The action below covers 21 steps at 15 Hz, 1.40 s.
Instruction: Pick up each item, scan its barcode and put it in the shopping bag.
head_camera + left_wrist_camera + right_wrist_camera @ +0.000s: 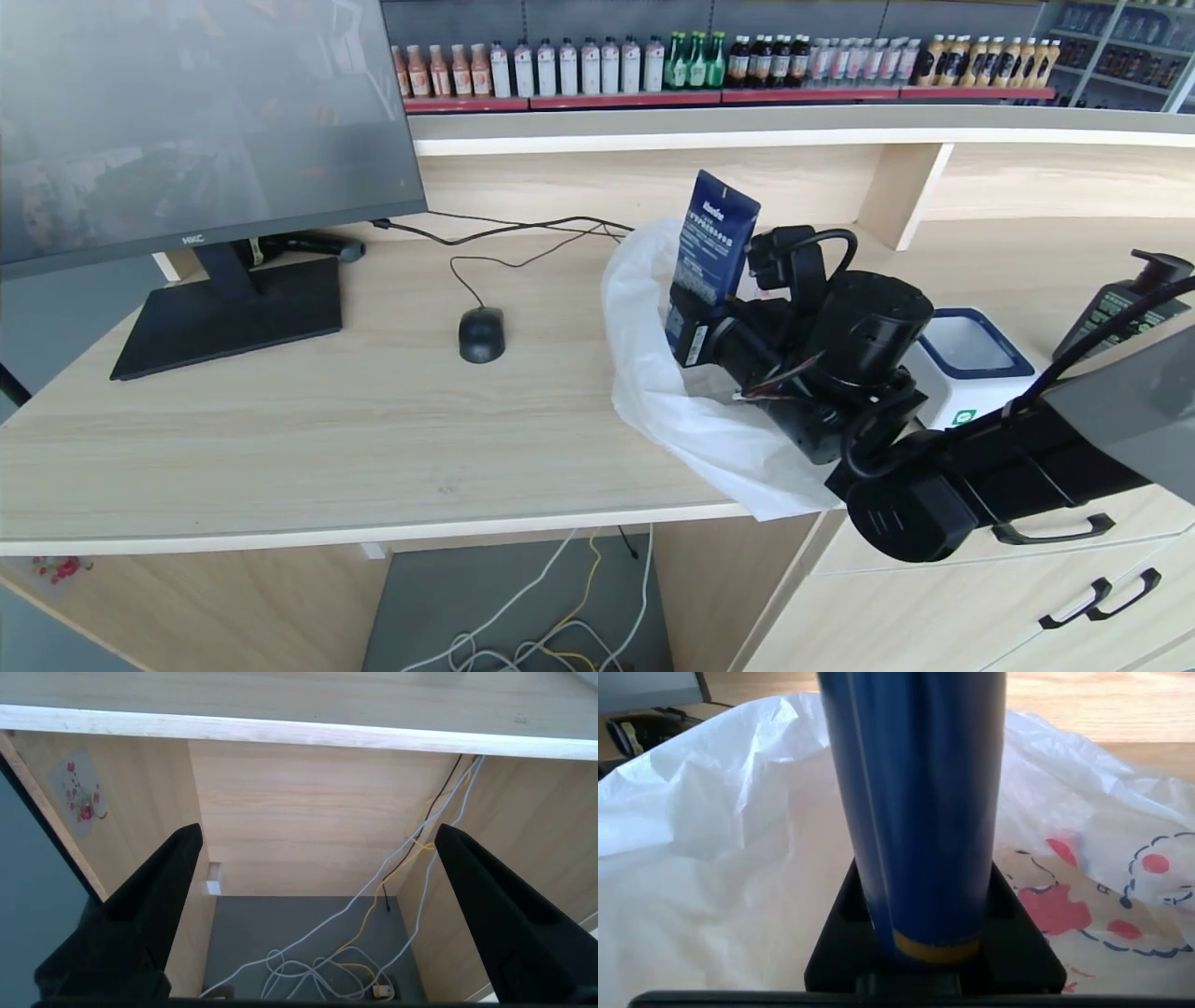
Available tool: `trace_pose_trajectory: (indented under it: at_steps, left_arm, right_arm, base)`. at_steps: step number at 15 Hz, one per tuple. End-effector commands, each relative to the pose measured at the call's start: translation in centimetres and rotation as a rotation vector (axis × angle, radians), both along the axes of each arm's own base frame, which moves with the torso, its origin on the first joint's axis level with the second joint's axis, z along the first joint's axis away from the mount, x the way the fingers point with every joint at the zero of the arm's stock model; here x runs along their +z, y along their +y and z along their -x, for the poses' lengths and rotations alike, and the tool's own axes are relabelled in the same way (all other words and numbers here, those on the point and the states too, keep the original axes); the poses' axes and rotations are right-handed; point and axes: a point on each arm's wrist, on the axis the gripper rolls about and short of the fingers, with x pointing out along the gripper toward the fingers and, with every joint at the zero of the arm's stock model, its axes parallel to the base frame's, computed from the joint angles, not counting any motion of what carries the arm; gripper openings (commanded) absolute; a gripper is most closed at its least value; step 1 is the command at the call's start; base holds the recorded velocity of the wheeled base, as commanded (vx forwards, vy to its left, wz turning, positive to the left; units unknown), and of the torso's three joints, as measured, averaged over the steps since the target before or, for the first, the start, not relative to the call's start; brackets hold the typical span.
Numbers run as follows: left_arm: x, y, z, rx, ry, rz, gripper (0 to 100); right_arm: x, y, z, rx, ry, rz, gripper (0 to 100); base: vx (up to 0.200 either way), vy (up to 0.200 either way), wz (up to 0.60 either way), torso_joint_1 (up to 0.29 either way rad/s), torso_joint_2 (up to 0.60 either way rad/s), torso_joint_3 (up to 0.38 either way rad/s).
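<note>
Clamping blue pouch (714, 233), right pincer (694, 322) over shopping bag (695, 425)

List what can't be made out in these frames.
Inside of the shopping bag: head view, blocked by the right gripper and its arm; right wrist view, blocked by the blue pouch.
Barcode on the blue pouch: head view, print too small to pick out.
Part of the scanner: head view, hidden behind the right arm.
</note>
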Motion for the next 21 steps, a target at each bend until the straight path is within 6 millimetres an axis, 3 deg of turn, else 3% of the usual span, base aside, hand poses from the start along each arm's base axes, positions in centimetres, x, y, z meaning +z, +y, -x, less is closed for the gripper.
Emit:
trace_pose_trajectory:
  at_steps: [1,6,17,18,21]
  left_arm:
    - [0.0,0.0,0.0,0.0,0.0,0.0,100]
    - [0.0,0.0,0.0,0.0,0.0,0.0,100]
    - [0.0,0.0,0.0,0.0,0.0,0.0,100]
    - [0.0,0.0,0.0,0.0,0.0,0.0,100]
    - [0.0,0.0,0.0,0.0,0.0,0.0,100]
  right_arm:
    - [-0.7,0.2,0.0,0.006,0.018,0.011,0]
    - [-2.3,-0.2,0.6,0.007,0.075,0.028,0]
    - [-2.0,-0.3,0.8,0.009,0.079,0.018,0]
    - [-2.0,-0.3,0.9,0.011,0.081,0.019,100]
    - [-2.2,-0.4,1.4,0.016,0.083,0.018,100]
  base:
    - [0.0,0.0,0.0,0.0,0.0,0.0]
    - [0.0,0.0,0.0,0.0,0.0,0.0]
    - [0.0,0.0,0.0,0.0,0.0,0.0]
    - [0.0,0.0,0.0,0.0,0.0,0.0]
    - [0.0,0.0,0.0,0.0,0.0,0.0]
